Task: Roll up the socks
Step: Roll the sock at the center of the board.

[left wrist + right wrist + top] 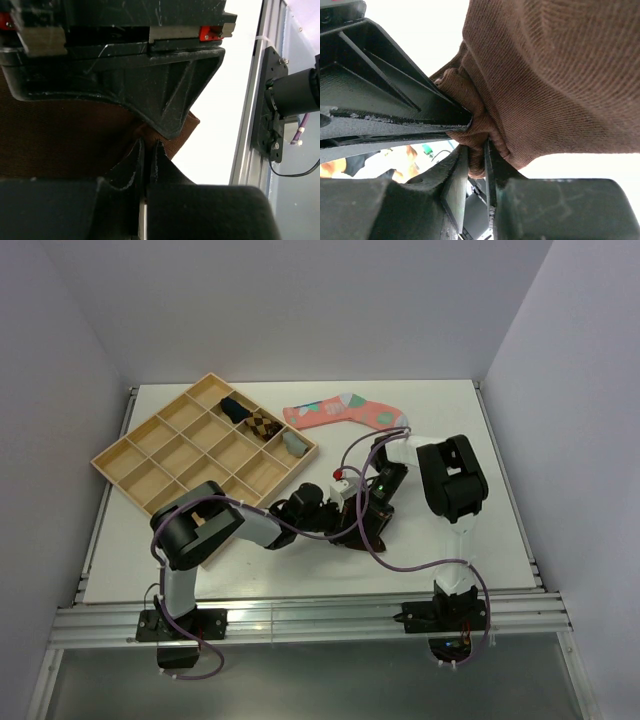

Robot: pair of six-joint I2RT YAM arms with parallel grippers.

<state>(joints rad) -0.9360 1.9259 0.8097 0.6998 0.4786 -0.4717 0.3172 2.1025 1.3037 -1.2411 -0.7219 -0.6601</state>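
Nearest, at the middle of the white table (480,440), the two arms lean in from either side so their tips meet over one garment, the brown sock (560,75). That placing suggests one arm is meant to pin the fabric while the other turns it into a roll. The right claw (476,150) stands at a narrow gap with a thick fold of the sock's ribbed knit squeezed between its fingers, so it holds the sock itself. The bulk of the sock bunches up and to the right of that pinch. The left claw (147,145) is closed almost tip to tip, its points pressed against the edge of the brown cloth. Whether any fabric is caught between them cannot be told. Farther back a pink patterned sock (340,412) lies flat and untouched, probably awaiting its turn. Far left sits a wooden divided tray (152,418), where three small bundles, dark (237,408), checkered (262,425) and grey (292,443), each fill a compartment along its right side.
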